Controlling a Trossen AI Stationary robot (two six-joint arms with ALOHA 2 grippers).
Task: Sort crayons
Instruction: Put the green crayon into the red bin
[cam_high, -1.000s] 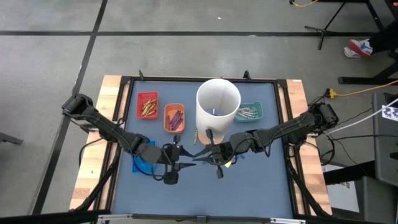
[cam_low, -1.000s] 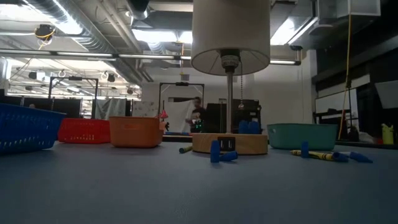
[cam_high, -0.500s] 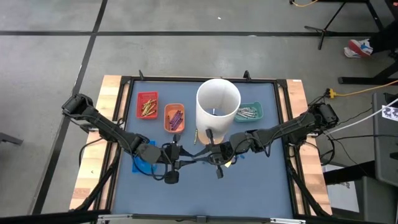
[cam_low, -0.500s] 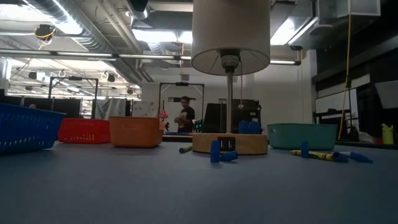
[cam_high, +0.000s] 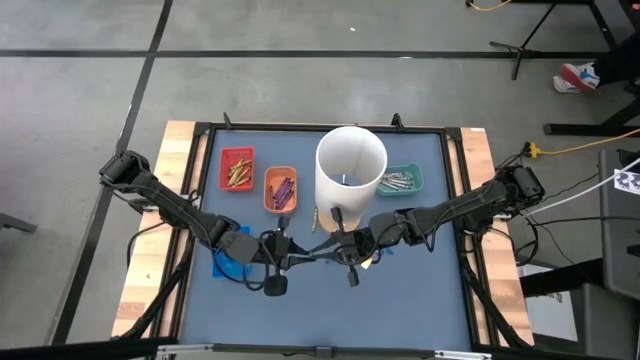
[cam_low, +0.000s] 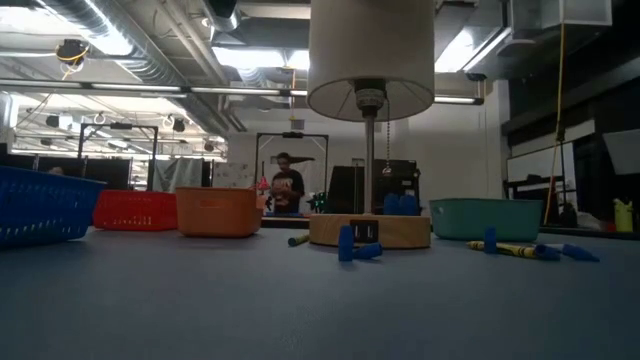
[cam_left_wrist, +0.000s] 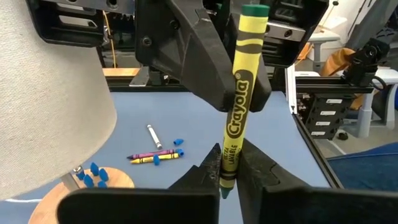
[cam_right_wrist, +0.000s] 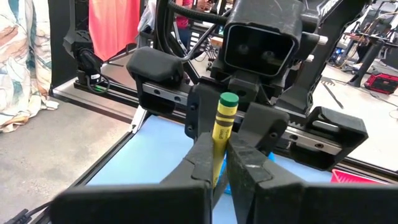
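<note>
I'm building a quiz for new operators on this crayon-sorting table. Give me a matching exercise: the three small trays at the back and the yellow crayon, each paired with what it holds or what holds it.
Column 1
1. red tray
2. orange tray
3. teal tray
4. yellow crayon

Column 2
A. holds purple crayons
B. clamped off the table by the left gripper and the right gripper
C. holds gold-brown crayons
D. holds grey crayons

Pairs: 1-C, 2-A, 3-D, 4-B
</note>
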